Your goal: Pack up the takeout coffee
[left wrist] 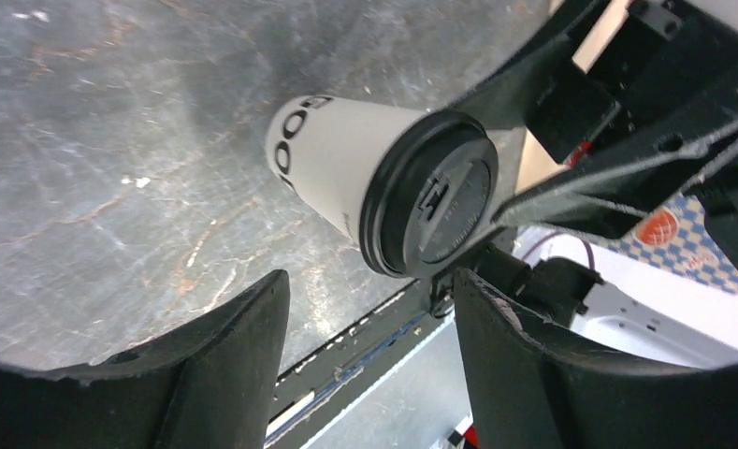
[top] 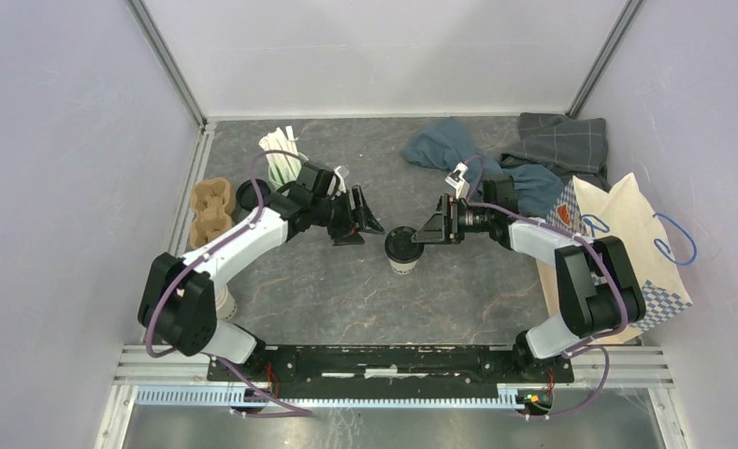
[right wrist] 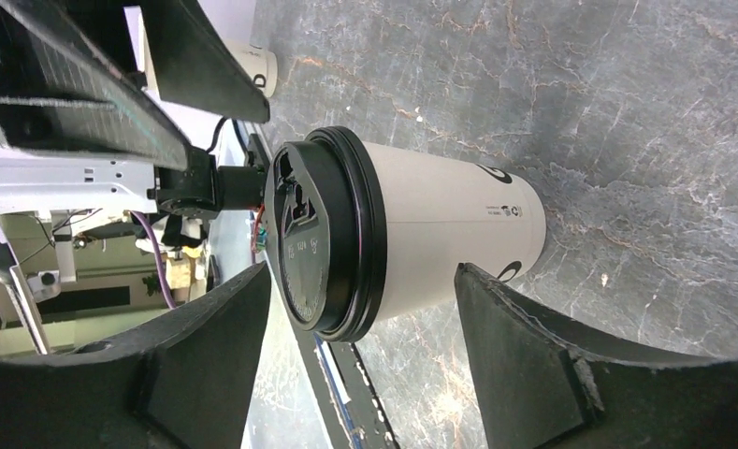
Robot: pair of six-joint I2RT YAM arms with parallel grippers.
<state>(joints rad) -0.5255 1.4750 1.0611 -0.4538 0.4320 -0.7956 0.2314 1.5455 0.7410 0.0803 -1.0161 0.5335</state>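
Top external: takeout coffee (top: pixel 403 250) stands upright mid-desk, btwn the two arms. It's a white paper cup w/ a smooth matte wall tapering to the base. Its black lid (right wrist: pixel 323 248) is round glossy plastic w/ a raised rim and a moulded sip tab.

Left wrist view shows big black letters near the cup's base. "GOO" reads clearly; the rest curves out of sight. Right wrist view shows a thin line of print on the wall and embossed marks on the lid, both too small to read.

The left gripper (left wrist: pixel 369 281) has its jaws wide apart w/ nothing btwn them, and the cup sits beyond its tips. The right gripper (right wrist: pixel 360 276) is also spread and clamps nothing. The cup is close ahead of its tips; can't tell if they touch.

The desk (top: pixel 346 299) is dark grey and stone-look, w/ pale and rusty veins. The paper bag (top: pixel 627 234) is at the right edge, well apart from the cup. It has a blue-white check print, blue cord handles and a red heart mark. At far left is a brown moulded-pulp cup carrier (top: pixel 210 208), w/ a mint-green mug (top: pixel 281 161) of white sticks near it. At the back are a crumpled teal cloth (top: pixel 444 145) and a grey checked cloth (top: pixel 561 136).
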